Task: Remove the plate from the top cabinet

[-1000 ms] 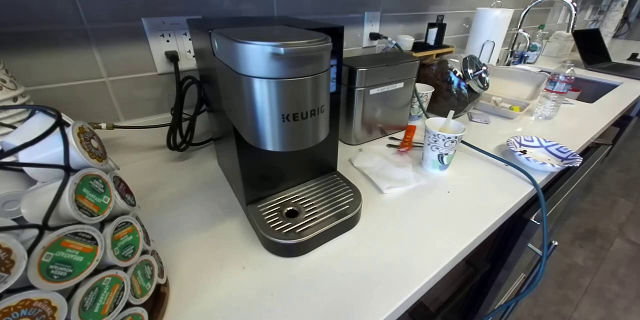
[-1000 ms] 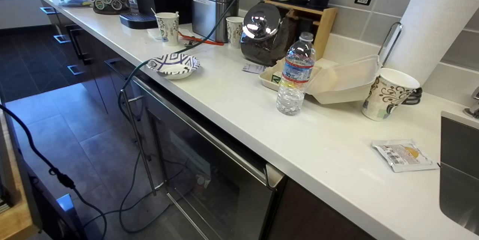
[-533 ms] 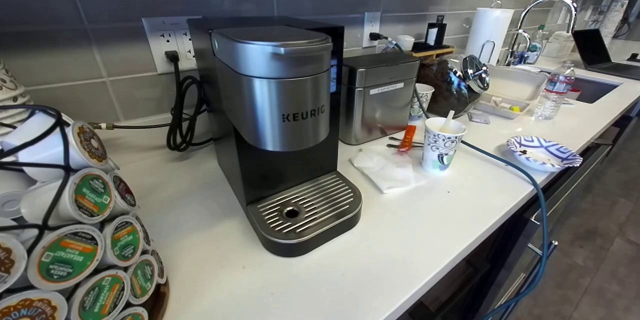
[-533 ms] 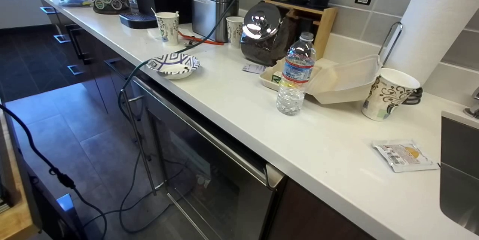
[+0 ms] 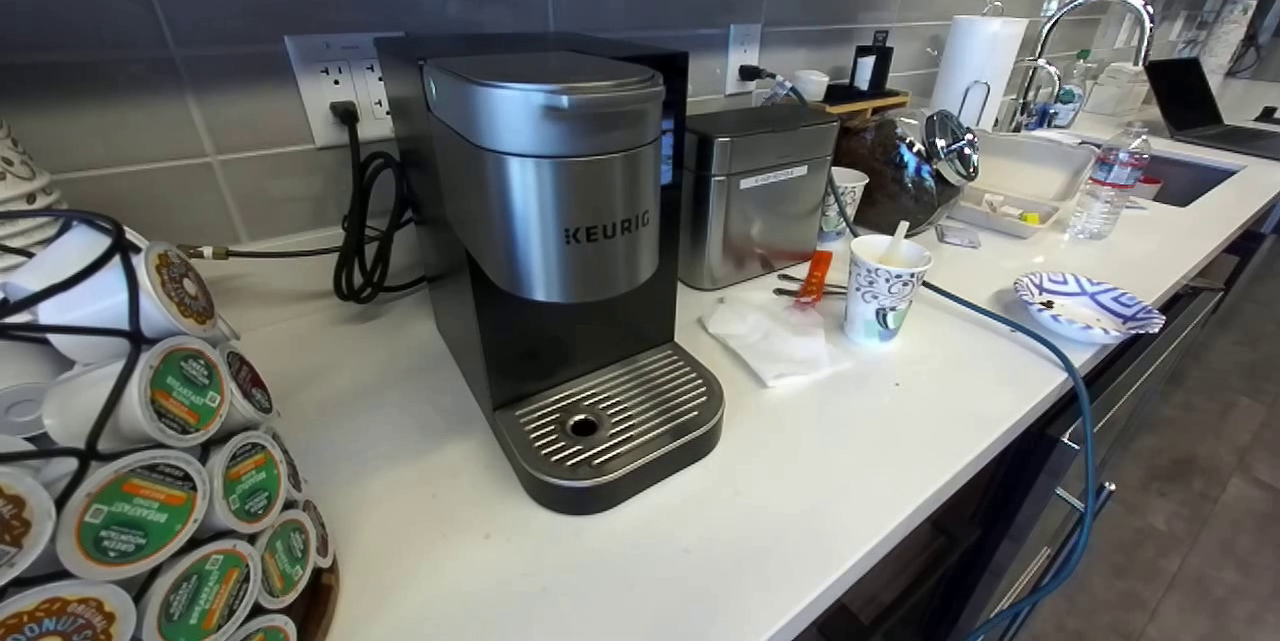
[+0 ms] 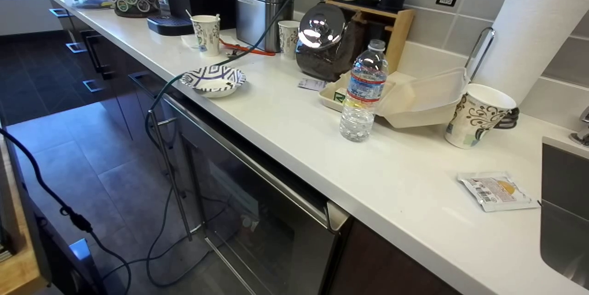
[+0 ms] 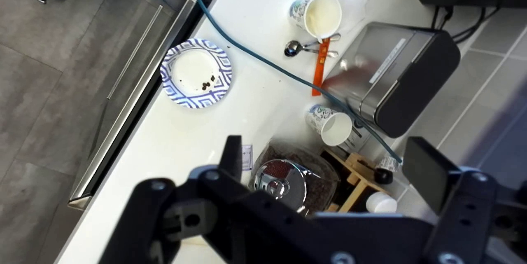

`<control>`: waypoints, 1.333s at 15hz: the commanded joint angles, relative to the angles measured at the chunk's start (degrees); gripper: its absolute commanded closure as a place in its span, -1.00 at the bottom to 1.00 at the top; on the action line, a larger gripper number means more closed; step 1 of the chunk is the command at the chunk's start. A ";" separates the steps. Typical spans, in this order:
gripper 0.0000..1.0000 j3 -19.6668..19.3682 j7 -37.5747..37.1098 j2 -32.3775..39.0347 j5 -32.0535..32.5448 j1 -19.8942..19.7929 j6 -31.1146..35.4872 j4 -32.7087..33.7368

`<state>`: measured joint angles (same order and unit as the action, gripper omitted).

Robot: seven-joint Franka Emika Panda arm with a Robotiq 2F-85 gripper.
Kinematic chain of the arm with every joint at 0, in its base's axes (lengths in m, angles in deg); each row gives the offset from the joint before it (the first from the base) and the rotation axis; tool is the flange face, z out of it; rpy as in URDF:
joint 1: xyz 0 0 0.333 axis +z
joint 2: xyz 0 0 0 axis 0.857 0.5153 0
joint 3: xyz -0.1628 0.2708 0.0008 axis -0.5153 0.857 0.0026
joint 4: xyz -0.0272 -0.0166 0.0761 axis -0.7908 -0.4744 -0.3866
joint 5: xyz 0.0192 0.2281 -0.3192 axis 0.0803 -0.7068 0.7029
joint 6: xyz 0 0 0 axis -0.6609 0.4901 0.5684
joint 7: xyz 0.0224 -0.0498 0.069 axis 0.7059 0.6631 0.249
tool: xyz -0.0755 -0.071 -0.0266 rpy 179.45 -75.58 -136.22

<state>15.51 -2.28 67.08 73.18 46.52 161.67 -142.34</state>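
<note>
A paper plate with a blue-and-white patterned rim lies on the counter near its front edge, in both exterior views [image 5: 1088, 311] [image 6: 214, 84]. It also shows in the wrist view [image 7: 195, 72], with a few dark crumbs in it. My gripper [image 7: 326, 146] shows only in the wrist view. It is wide open and holds nothing. It looks down from above the counter, with a coffee jar with a chrome lid [image 7: 284, 181] and a wooden rack [image 7: 354, 181] seen below between its fingers. The plate lies off to the side of the fingers. No top cabinet is in view.
A Keurig coffee maker [image 5: 560, 221], a steel box [image 5: 760, 191], paper cups [image 5: 885, 291], a water bottle [image 6: 363, 92], an open takeout box [image 6: 418, 101] and a paper towel roll [image 6: 529, 32] stand on the counter. A teal cable [image 7: 263, 60] crosses it beside the plate.
</note>
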 commanded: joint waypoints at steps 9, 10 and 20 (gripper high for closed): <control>-1.00 -8.37 -27.04 22.93 -9.84 -1.55 2.46 37.53; -1.00 -8.53 -29.73 24.86 -11.07 -1.50 4.13 40.18; -1.00 -7.89 -35.11 30.02 -10.64 -1.23 11.98 46.21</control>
<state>7.62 -37.39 97.10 62.54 45.29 173.65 -96.12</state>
